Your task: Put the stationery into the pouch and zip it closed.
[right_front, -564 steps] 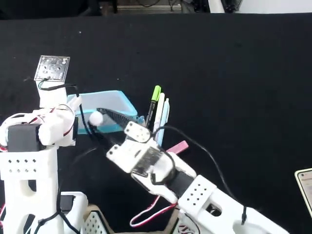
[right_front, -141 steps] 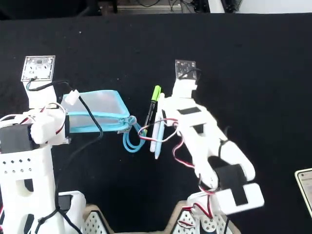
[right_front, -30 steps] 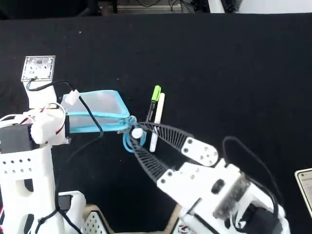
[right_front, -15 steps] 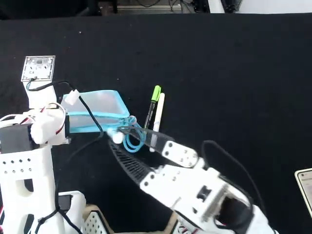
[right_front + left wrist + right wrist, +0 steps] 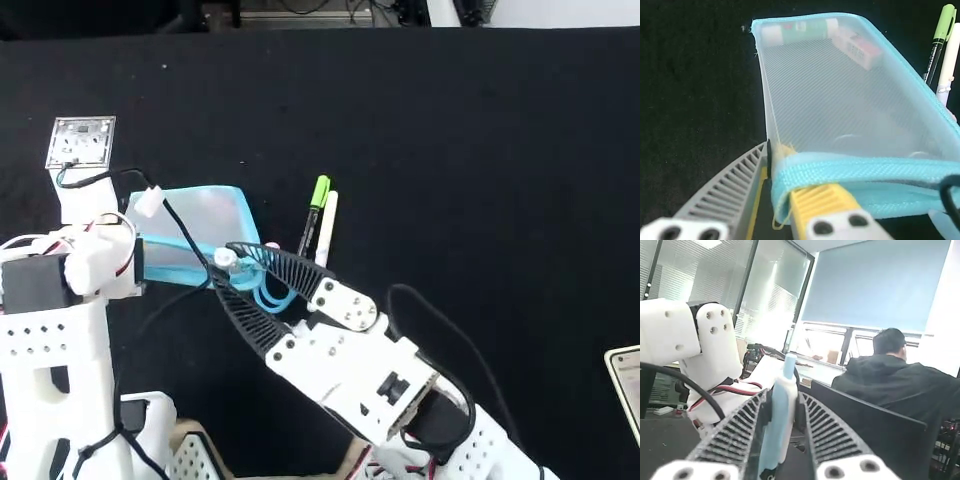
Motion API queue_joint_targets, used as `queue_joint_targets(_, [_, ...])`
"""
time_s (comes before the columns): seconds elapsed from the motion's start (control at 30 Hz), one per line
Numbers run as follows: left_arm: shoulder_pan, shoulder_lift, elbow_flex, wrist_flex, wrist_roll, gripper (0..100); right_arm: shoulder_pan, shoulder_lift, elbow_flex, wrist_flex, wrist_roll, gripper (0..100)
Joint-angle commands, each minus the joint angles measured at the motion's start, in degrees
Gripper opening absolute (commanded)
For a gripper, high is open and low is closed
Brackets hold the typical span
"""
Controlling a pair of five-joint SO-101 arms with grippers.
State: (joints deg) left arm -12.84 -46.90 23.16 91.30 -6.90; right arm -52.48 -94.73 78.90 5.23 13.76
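supporting surface: black table [image 5: 480,150].
pouch [image 5: 840,100]: light blue mesh, held up at the table's left; stick [image 5: 800,31] and small block [image 5: 857,47] inside.
left gripper [image 5: 777,172]: fingers clamped on one corner of the pouch.
right gripper [image 5: 222,266]: fingers closed around light blue pen [image 5: 781,410], tips over the pouch's opposite end.
loose pens: green pen [image 5: 315,205] and white pen [image 5: 325,225], side by side, just beside the pouch.

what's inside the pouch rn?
Through the pouch mesh: a green-and-white stick and a pinkish block, at the end away from the left pincer. The zip band and that pincer cover the near corner.
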Motion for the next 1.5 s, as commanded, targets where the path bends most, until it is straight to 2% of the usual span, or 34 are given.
queue_joint_targets(0.0, [-0.4,0.0,-0.7,-1.2,0.4,3,1.4,-0.1,-3.8,-0.3,0.4,1.1])
queue_joint_targets(0.3, [-0.3,0.0,-0.7,-1.2,0.4,3,1.4,0.3,-4.4,-0.8,0.4,1.1])
queue_joint_targets(0.53, [-0.2,0.0,-0.8,-1.2,0.4,3,1.6,0.5,-2.5,-10.0,0.4,1.1])
queue_joint_targets(0.9, [-0.2,0.0,-0.8,-1.2,0.4,3,1.4,0.4,5.1,-10.4,0.3,1.1])
queue_joint_targets(1.47, [-0.4,0.0,-0.8,-1.2,0.4,3,1.7,0.5,5.6,-14.2,0.3,1.1])
